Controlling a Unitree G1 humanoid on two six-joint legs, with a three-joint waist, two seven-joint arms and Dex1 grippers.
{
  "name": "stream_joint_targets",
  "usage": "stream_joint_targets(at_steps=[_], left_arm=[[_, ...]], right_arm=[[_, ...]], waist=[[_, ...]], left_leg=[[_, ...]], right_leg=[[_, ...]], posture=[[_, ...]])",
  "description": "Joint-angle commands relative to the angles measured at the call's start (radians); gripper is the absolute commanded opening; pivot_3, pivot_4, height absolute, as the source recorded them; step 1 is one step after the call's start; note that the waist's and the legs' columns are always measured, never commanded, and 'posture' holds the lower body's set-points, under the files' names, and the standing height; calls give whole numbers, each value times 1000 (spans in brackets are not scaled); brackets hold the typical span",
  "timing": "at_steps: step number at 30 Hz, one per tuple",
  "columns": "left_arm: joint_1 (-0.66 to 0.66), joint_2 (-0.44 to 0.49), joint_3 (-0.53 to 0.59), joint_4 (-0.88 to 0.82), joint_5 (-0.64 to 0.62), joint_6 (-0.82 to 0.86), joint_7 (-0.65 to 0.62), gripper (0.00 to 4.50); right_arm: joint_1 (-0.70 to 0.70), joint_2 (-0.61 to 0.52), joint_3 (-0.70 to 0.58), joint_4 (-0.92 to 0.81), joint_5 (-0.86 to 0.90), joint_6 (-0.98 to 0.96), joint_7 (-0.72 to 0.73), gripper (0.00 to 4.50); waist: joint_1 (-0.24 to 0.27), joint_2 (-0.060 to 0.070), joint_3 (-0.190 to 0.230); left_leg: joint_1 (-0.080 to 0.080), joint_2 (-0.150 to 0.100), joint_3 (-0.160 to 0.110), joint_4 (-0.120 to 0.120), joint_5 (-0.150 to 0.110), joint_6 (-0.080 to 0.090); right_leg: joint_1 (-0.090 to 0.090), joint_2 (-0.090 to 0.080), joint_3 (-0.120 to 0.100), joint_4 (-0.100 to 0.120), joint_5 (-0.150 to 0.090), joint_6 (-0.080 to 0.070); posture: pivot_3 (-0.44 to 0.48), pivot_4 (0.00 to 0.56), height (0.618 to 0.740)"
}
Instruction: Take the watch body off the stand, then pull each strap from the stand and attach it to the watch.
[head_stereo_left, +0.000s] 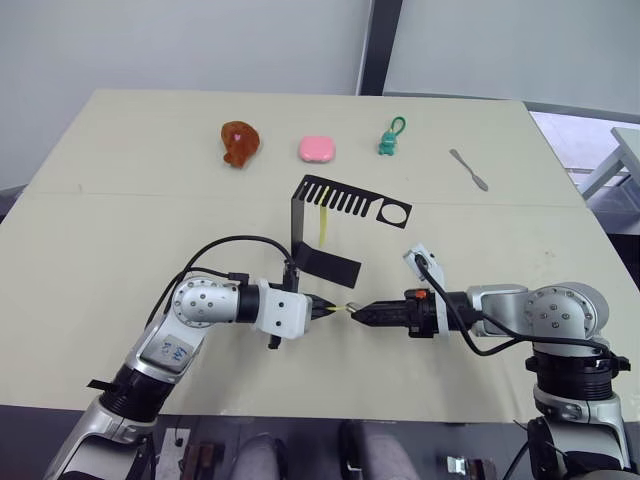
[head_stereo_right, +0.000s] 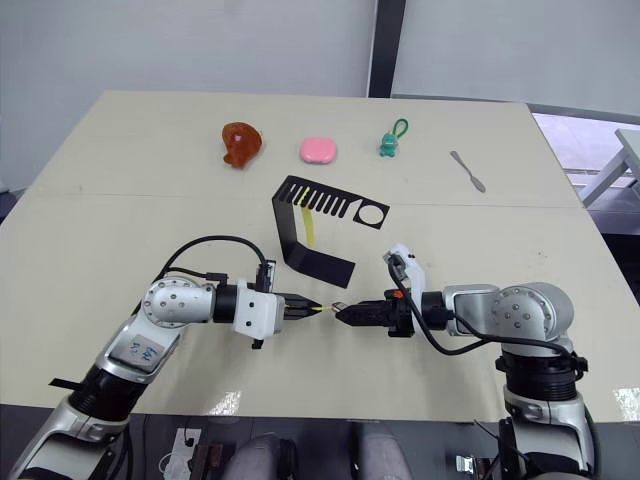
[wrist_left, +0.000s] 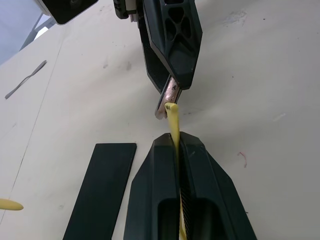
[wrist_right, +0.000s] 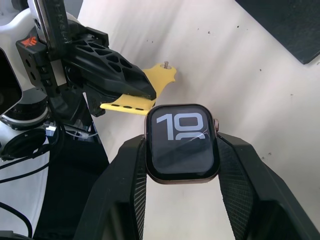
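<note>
**Yellow strap meets watch body near the table's front**

Yellow, the strap (wrist_left: 174, 120) is clenched between the left gripper (head_stereo_left: 322, 309) fingers, its free end touching the watch body (wrist_right: 182, 143). The right gripper (head_stereo_left: 366, 313) grasps that watch body by its sides. Just beyond them the stand (head_stereo_left: 330, 215) sits on the table (head_stereo_left: 120, 200), a second strap (head_stereo_left: 325, 222) hanging from its comb arm.

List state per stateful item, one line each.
watch body: off the stand, clamped in right gripper
strap: pinched in left gripper, tip at watch edge
second strap: hanging on stand
stand: upright on the table
</note>
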Motion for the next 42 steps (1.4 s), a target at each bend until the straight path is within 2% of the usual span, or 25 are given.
stream_joint_targets(at_steps=[1,42], left_arm=[[-9,-12,-12,-12,-3,-8,5,0],[-41,-93,-26,70,42,-25,22,0]], right_arm=[[-6,13,-21,-33,17,6,-10,1513],[-28,13,64,-101,-77,-24,-21,1513]], waist=[[0,0,0],[0,0,0]], left_leg=[[0,0,0,0,0,0],[0,0,0,0,0,0]], right_leg=[[0,0,0,0,0,0],[0,0,0,0,0,0]], posture=[[0,150,740],[0,150,740]])
